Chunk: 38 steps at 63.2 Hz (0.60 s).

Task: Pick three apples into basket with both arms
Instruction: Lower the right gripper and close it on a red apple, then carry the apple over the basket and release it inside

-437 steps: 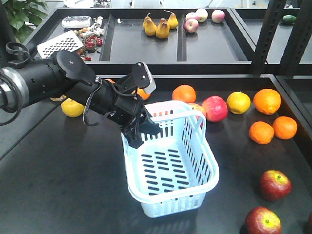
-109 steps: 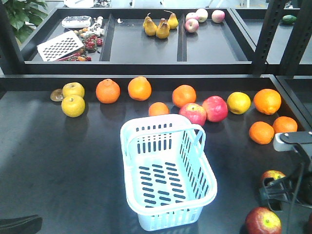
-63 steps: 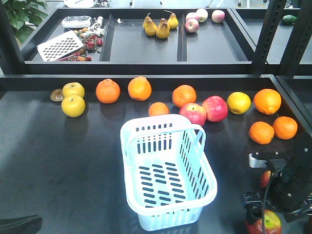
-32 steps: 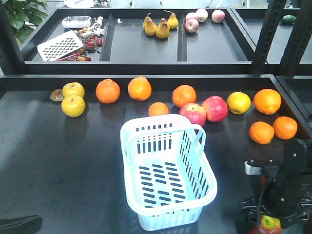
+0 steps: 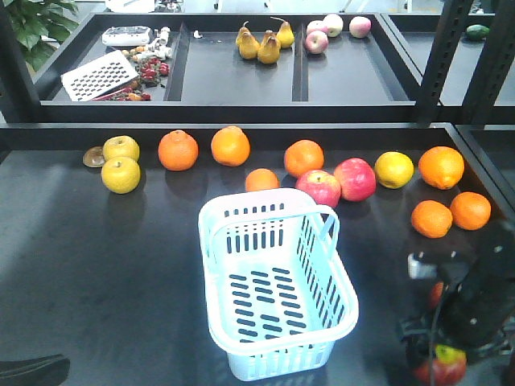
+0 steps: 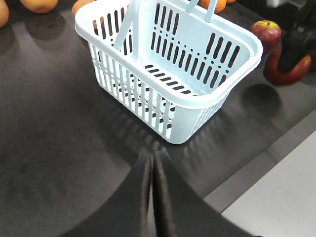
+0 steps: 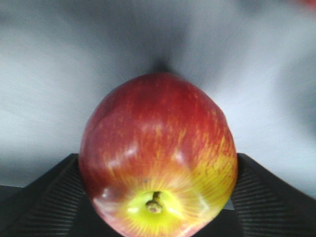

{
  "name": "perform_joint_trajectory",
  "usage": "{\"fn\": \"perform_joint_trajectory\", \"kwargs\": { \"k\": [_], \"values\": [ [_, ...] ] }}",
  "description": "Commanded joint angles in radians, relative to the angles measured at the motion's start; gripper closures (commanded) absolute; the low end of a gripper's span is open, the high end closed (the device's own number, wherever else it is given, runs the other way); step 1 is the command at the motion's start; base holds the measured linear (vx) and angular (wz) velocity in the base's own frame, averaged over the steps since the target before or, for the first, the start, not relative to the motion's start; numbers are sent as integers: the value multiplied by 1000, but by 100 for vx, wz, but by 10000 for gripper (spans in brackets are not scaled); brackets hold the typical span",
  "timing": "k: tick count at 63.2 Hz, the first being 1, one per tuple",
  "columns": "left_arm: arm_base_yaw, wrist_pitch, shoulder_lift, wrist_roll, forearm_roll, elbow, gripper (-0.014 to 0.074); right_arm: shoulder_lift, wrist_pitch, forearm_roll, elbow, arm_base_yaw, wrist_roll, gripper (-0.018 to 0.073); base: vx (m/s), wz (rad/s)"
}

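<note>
Looks like a mock grocery stall in a lab: black shelf trays (image 5: pixel 217 80) of loose fruit (image 5: pixel 268 48) and perforated rack posts (image 5: pixel 441 56) beyond my right fingers (image 7: pixel 39 197), a shopping basket (image 5: pixel 273 281) to their left.

Pale blue-white slotted plastic basket (image 5: pixel 290 277) sits upright and empty mid-table, handle raised over it. One dark maroon-red apple (image 7: pixel 158 158) (yellow-green stem dimple facing the wrist camera) is pinched in the black right gripper (image 5: pixel 440 360), right of the basket

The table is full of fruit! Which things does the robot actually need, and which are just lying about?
Needed: dark red apple in right gripper, two more dark apples, basket.
Lying about: oranges, pears, pinkish apples, yellow fruit, white grater.
</note>
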Motion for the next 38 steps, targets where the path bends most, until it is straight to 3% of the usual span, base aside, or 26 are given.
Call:
{"fn": "perform_joint_trajectory", "kwargs": {
  "k": [1,11,20,29,38],
  "values": [
    [1,-55,-1,-8,-27,-25,603,-153,13,3,-19,-6,-10,573,0,0],
    [1,-55,-1,-8,-27,-25,603,-359,36,64,-19,-6,-59,568,0,0],
    [1,-56,-1,-8,-27,-25,603,-498,77,263,-19,28,-189,565,0,0],
    [1,-58,-1,-8,-27,-25,603,-528,28,460,-19,145,-290,564,0,0],
    [1,-58,-1,-8,-27,-25,603,-471,-143,487,-19,275,-295,561,0,0]
  ]
}}
